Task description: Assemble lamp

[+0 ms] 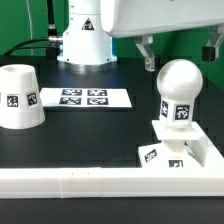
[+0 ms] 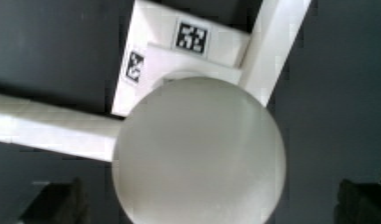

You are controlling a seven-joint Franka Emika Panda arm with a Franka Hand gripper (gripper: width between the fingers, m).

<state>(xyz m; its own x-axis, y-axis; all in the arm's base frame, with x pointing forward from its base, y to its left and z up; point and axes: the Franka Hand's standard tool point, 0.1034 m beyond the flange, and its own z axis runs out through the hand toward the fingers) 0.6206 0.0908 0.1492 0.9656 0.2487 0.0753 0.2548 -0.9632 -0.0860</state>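
Note:
The round white bulb (image 1: 180, 85) stands upright on the flat square base (image 1: 190, 152) at the exterior view's right, tags facing the camera. My gripper (image 1: 178, 48) hangs just above the bulb, open and empty, one finger on each side of the bulb's top. In the wrist view the bulb (image 2: 201, 150) fills the middle, between the dark fingertips (image 2: 54, 202), with the tagged base (image 2: 183, 45) behind it. The gripper (image 2: 205, 208) does not touch the bulb. The cup-like shade (image 1: 20, 98) stands wide end down at the exterior view's left, far from the gripper.
The marker board (image 1: 85, 97) lies flat at the middle back. The long white border rail (image 1: 90, 183) runs along the front and turns up the right side, with the base in its corner. The robot's white pedestal (image 1: 85, 40) stands behind.

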